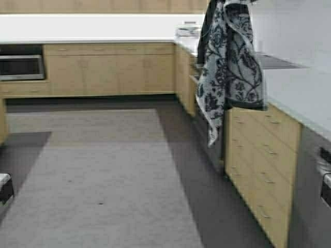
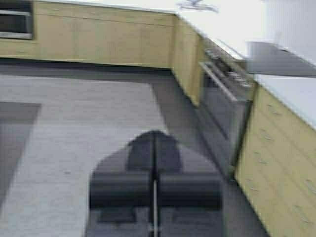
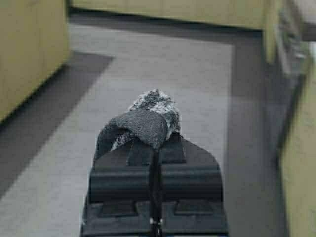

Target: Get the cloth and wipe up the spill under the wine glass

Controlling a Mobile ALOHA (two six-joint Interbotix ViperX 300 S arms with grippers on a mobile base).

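Light wood cabinets (image 1: 108,70) run along the far wall and down the right side under a pale table (image 1: 305,93). A grey rug (image 1: 98,175) covers the dark floor (image 1: 207,196). What looks like a microwave (image 1: 20,66) sits far left

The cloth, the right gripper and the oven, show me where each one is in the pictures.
the cloth (image 1: 230,57): high view, middle of the hanging printed panel.
the right gripper (image 3: 154,148): right wrist view, between its fingertips, shut on a cloth bunch.
the oven (image 2: 224,103): left wrist view, front door.
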